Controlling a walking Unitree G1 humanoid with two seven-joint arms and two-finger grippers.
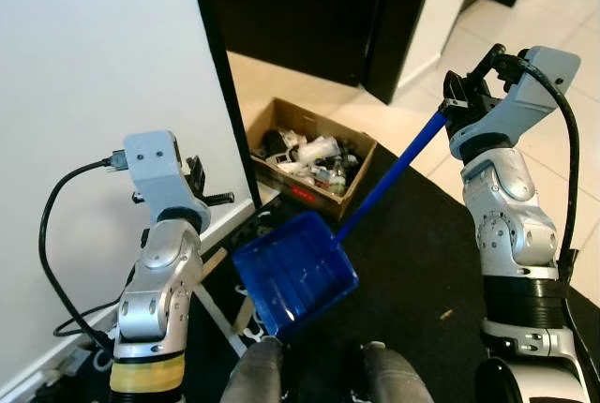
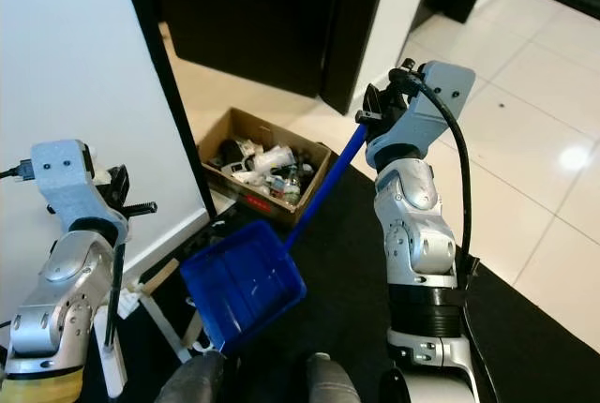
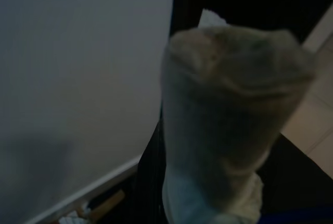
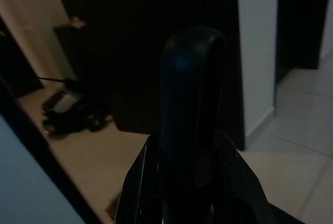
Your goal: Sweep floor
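One open cardboard box [image 1: 305, 155] sits on the far floor beside the dark door frame [image 1: 225, 94], packed with mixed rubbish, among it pale bottles; a red label on its near side is too small to read. One blue dustpan [image 1: 295, 272] hangs above the black mat [image 1: 412, 272], its long handle clenched in the right gripper [image 1: 461, 103]. The left gripper [image 1: 202, 187] grasps a pale broom handle [image 3: 229, 130] near the white wall [image 1: 94, 94].

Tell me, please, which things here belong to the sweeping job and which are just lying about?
For the job:
blue dustpan, held by the right gripper
broom handle, at the left gripper

Lying about:
cardboard box of clutter
black rug
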